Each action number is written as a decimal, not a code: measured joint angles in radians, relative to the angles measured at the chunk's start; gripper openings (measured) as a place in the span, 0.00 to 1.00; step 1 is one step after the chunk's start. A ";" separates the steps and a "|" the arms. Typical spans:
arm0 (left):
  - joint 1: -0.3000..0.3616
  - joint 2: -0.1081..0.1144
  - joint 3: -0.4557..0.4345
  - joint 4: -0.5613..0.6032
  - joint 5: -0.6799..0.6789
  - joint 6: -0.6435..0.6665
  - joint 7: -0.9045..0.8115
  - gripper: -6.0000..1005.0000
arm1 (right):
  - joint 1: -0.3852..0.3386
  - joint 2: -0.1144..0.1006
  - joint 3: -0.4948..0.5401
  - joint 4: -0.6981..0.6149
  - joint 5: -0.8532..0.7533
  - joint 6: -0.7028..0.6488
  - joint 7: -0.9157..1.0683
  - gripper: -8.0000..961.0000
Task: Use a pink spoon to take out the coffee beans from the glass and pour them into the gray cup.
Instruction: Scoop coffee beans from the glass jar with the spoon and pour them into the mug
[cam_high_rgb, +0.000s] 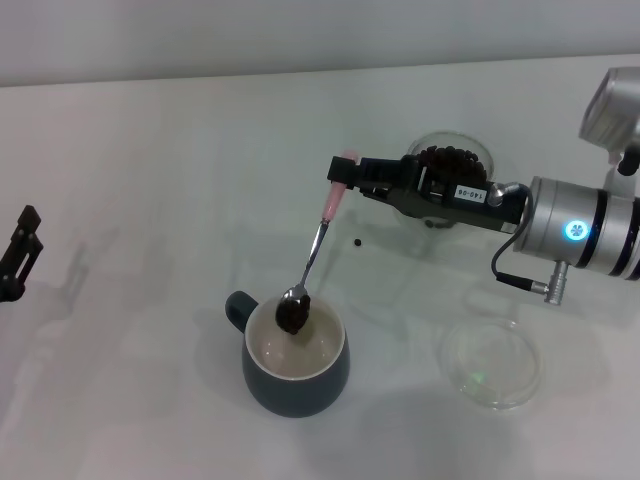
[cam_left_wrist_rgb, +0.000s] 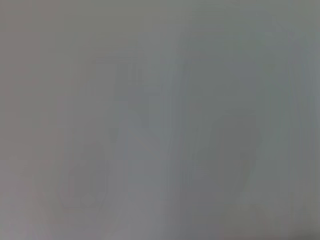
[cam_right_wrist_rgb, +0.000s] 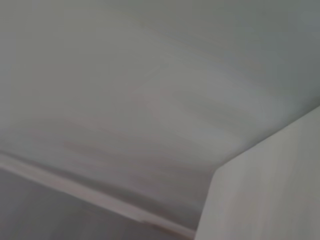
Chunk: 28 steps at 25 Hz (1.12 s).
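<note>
Our left end effector (cam_high_rgb: 20, 255) sits parked at the counter's (cam_high_rgb: 150, 180) nine o'clock edge; we cannot tell its opening. The gray cup (cam_high_rgb: 296, 368) lies at seven o'clock from the right end effector (cam_high_rgb: 345, 176), which is clamped on the pink spoon (cam_high_rgb: 322, 228). The spoon's long axis slants from one to seven o'clock, bowl down, its coffee beans (cam_high_rgb: 294, 315) over the cup's mouth. The glass (cam_high_rgb: 452, 160) sits behind the arm.

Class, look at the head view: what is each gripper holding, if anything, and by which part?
The right gripper holds the pink spoon by the top end of its pink handle, bowl over the gray cup. The left gripper, at the table's edge, holds nothing.
</note>
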 joint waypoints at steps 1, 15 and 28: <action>-0.001 0.000 0.000 0.000 0.000 0.006 0.000 0.63 | 0.002 0.000 -0.006 -0.002 0.001 -0.002 -0.016 0.21; -0.004 -0.001 0.002 0.000 0.000 0.022 -0.001 0.63 | -0.002 -0.002 -0.014 -0.028 0.002 0.021 -0.297 0.21; -0.008 -0.002 0.001 -0.002 0.000 0.024 -0.002 0.63 | -0.005 0.000 -0.005 -0.023 0.010 0.117 -0.407 0.21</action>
